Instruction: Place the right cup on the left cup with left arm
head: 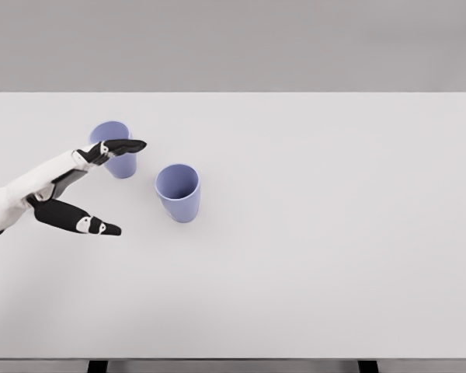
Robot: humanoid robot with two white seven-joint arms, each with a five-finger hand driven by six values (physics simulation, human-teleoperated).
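Two lavender-blue cups stand upright on the white table (334,233). The left cup (118,162) is at the back left, partly hidden by my fingers. The right cup (179,192) stands a little nearer and to its right, fully visible with its open mouth up. My left hand (126,186) comes in from the lower left edge, open, with its upper fingers (120,146) stretched across the left cup's rim and the thumb (89,224) spread low. The hand holds nothing, and a gap separates it from the right cup.
The table's far edge runs across the top, its front edge along the bottom with dark legs showing below. A plain grey wall lies behind.
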